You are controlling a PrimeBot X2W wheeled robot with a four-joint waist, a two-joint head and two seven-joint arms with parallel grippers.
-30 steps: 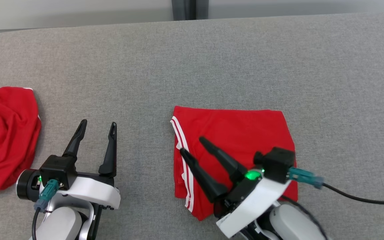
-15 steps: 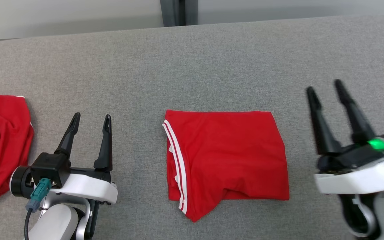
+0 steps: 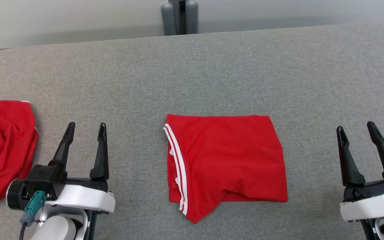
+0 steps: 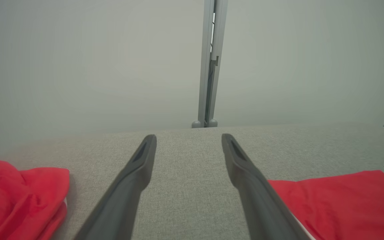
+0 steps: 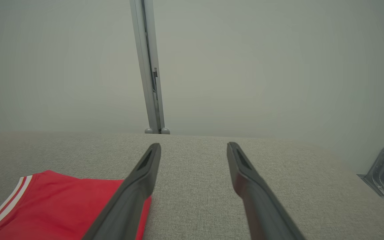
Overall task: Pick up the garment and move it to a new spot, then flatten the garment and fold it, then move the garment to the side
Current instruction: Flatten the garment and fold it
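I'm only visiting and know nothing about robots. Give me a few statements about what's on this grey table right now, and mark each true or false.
1. The folded red garment lies flat on the grey surface. True.
2. The left pincer is clamped on that garment. False: it is open, holds nothing and sits apart from the garment, to its left.
3. The right pincer is open and empty. True.
4. The white stripes run along the garment's right edge. False: they run along its left edge.
5. A crumpled red cloth lies at the robot's far left. True.
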